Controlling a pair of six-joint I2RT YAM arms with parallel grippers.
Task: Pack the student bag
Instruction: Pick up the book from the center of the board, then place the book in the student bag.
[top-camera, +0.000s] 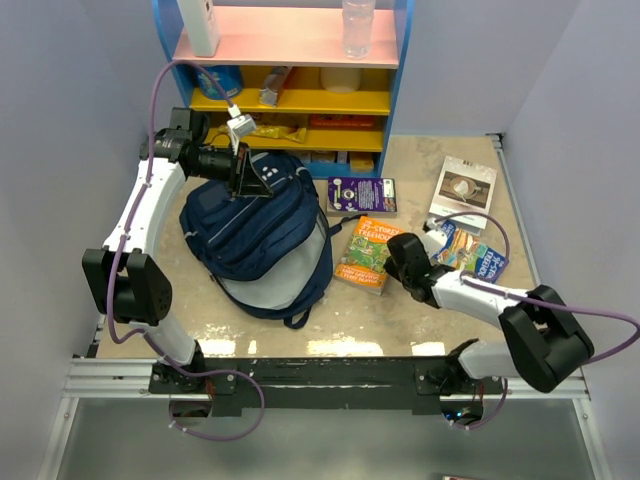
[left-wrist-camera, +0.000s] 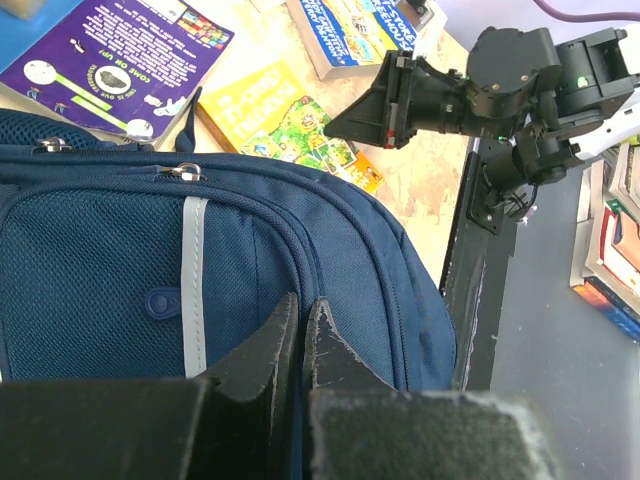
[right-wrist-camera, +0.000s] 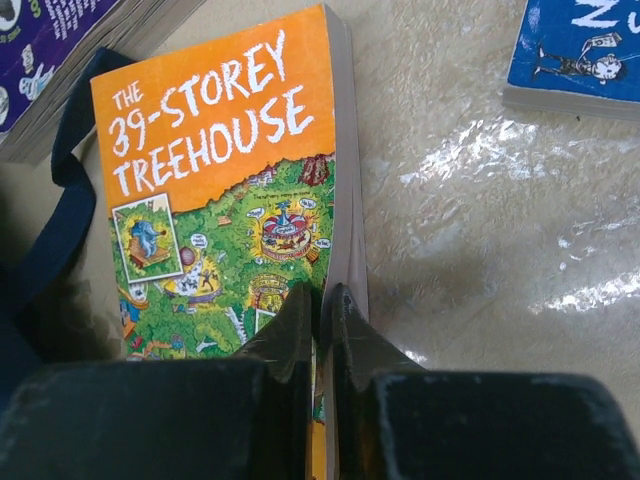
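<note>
The student bag (top-camera: 255, 235), a navy backpack with a light stripe on its front pocket (left-wrist-camera: 194, 280), lies left of centre. My left gripper (top-camera: 243, 185) is at the bag's top end; in the left wrist view its jaws (left-wrist-camera: 303, 303) stand nearly together with blue fabric in the thin gap. My right gripper (top-camera: 392, 258) is at the near right edge of an orange and green book, "The 39-Storey Treehouse" (top-camera: 365, 253). In the right wrist view the gripper (right-wrist-camera: 322, 292) is shut on the book (right-wrist-camera: 230, 170), one finger on the cover and one along the page edge.
A purple book (top-camera: 361, 194) lies behind the Treehouse book, touching the bag's strap. A white book (top-camera: 464, 187) and a blue book (top-camera: 478, 255) lie at the right. A blue and yellow shelf (top-camera: 290, 90) with bottles and packets stands at the back.
</note>
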